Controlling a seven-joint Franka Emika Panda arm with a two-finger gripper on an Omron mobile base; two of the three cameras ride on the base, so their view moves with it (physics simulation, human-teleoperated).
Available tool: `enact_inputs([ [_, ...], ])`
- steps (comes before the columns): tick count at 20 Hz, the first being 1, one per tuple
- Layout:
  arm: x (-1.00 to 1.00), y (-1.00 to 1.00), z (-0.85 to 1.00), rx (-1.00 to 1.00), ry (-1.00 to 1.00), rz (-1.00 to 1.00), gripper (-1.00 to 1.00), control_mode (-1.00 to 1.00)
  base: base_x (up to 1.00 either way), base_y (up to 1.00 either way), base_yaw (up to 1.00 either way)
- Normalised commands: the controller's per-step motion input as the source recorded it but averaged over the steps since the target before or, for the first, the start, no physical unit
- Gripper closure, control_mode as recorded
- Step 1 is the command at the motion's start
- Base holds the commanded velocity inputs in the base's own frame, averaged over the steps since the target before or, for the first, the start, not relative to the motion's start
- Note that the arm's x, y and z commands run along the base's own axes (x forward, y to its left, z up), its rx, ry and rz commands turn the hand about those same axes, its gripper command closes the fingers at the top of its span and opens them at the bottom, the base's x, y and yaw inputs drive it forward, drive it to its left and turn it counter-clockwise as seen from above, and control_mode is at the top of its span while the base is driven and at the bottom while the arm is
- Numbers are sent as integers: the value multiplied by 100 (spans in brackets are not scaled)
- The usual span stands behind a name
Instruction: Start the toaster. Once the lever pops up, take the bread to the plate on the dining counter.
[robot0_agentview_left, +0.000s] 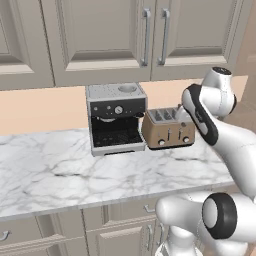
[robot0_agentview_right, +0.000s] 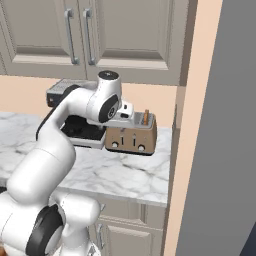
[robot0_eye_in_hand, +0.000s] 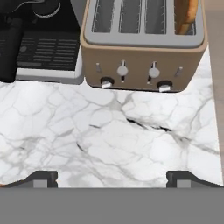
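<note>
The bronze-brown toaster (robot0_agentview_left: 167, 131) (robot0_agentview_right: 131, 137) (robot0_eye_in_hand: 144, 61) stands on the marble worktop, its control face toward me. A brown-crusted slice of bread (robot0_eye_in_hand: 188, 15) (robot0_agentview_right: 146, 117) sticks up from the slot at its right end. My gripper (robot0_eye_in_hand: 114, 178) hangs open over the bare worktop just in front of the toaster. Its two fingertips (robot0_eye_in_hand: 41, 177) are spread wide with nothing between them. The white hand hovers at the toaster's front left corner in the right base view. The plate and the dining counter are out of view.
A black-and-silver coffee machine (robot0_agentview_left: 116, 117) (robot0_eye_in_hand: 39, 43) stands right against the toaster's left side. Upper cabinets (robot0_agentview_left: 125, 35) hang above. A tall grey wall panel (robot0_agentview_right: 220, 125) closes off the worktop (robot0_agentview_left: 50, 170) just right of the toaster.
</note>
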Motion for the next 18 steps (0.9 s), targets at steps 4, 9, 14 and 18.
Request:
enact_inputs([
  [4,21,-19,0,0,0,0,-100,-100,0,0,0],
  [9,32,-7,-5,0,0,0,-100,-100,0,0,0],
  [14,29,0,-5,0,0,0,-100,-100,0,0,0],
  [18,33,0,-12,0,0,0,-100,-100,0,0,0],
])
